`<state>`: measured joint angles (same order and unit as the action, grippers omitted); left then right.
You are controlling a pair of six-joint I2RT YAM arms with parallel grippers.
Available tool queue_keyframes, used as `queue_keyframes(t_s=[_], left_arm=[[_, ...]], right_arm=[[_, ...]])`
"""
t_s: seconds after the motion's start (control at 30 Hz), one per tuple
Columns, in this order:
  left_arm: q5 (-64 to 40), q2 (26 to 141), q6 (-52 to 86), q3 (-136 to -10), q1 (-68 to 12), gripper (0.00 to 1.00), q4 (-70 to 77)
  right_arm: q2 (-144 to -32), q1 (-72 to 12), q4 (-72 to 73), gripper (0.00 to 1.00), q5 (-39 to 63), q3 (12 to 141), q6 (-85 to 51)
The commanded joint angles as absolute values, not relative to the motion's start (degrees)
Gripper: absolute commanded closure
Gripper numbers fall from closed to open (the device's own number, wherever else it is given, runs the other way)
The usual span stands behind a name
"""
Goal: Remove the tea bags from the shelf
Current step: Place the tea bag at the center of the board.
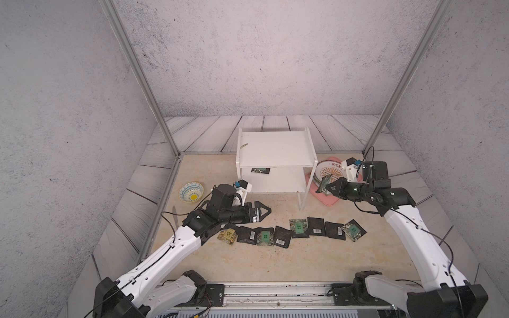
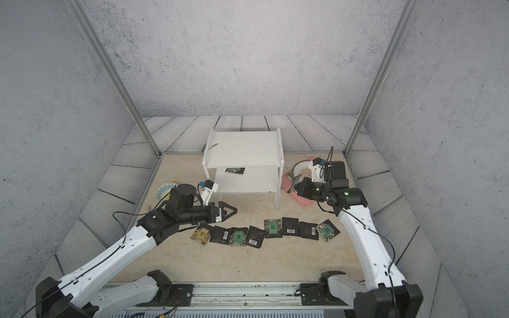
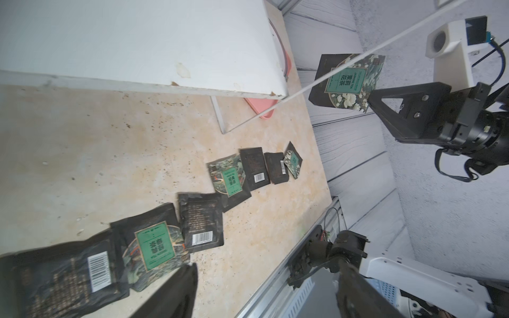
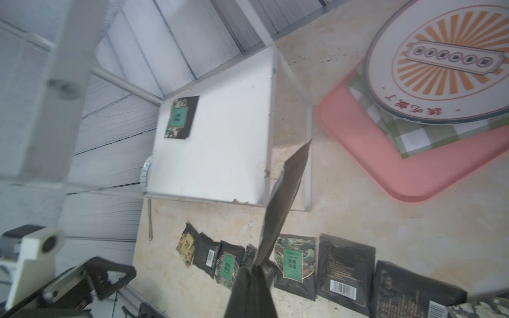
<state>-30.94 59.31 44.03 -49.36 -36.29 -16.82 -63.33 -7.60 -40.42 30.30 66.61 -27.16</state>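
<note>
The white shelf (image 1: 275, 154) (image 2: 242, 148) stands at the back of the table. One green-labelled tea bag (image 1: 260, 170) (image 2: 235, 170) (image 4: 180, 117) lies on its lower tier. My right gripper (image 1: 329, 188) (image 4: 252, 268) is shut on another tea bag (image 1: 324, 184) (image 3: 347, 79) (image 4: 283, 203), held in the air right of the shelf, over the pink tray. Several tea bags (image 1: 298, 228) (image 2: 272, 228) (image 3: 230, 179) lie in a row on the table in front. My left gripper (image 1: 263, 212) (image 2: 228, 212) (image 3: 265, 265) is open and empty, near the shelf's front left leg.
A pink tray (image 1: 329, 202) right of the shelf carries a green checked cloth (image 4: 407, 137) and a sunburst plate (image 1: 330, 170). A patterned bowl (image 1: 191, 192) and a metal utensil (image 1: 175, 217) lie at the left. A small scrap (image 1: 243, 146) rests on the shelf's top tier.
</note>
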Motion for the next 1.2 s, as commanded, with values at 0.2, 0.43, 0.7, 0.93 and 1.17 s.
queue_keyframes(t_s=[0.2, 0.43, 0.7, 0.93, 1.17], left_arm=[[-38.1, 60.2, 48.4, -50.5, -36.6, 0.13, -7.0], [-41.7, 60.0, 52.0, -49.4, -36.8, 0.11, 0.9], [-43.5, 61.8, 53.3, -49.4, -37.8, 0.10, 4.4], [-43.9, 64.4, 53.7, -50.2, -39.0, 0.16, 6.9], [-45.7, 64.2, 54.2, -50.2, -39.2, 0.34, 9.4]], right_arm=[[-54.7, -15.8, -37.5, 1.00, 47.5, 65.6, -26.5], [-53.4, -22.5, -30.6, 1.00, 53.8, 63.3, -29.4], [-53.5, -26.1, -24.3, 1.00, 56.7, 60.8, -32.9], [-52.8, -27.0, -21.1, 1.00, 57.6, 59.0, -34.7], [-52.4, -27.1, -19.6, 1.00, 56.3, 56.7, -35.4]])
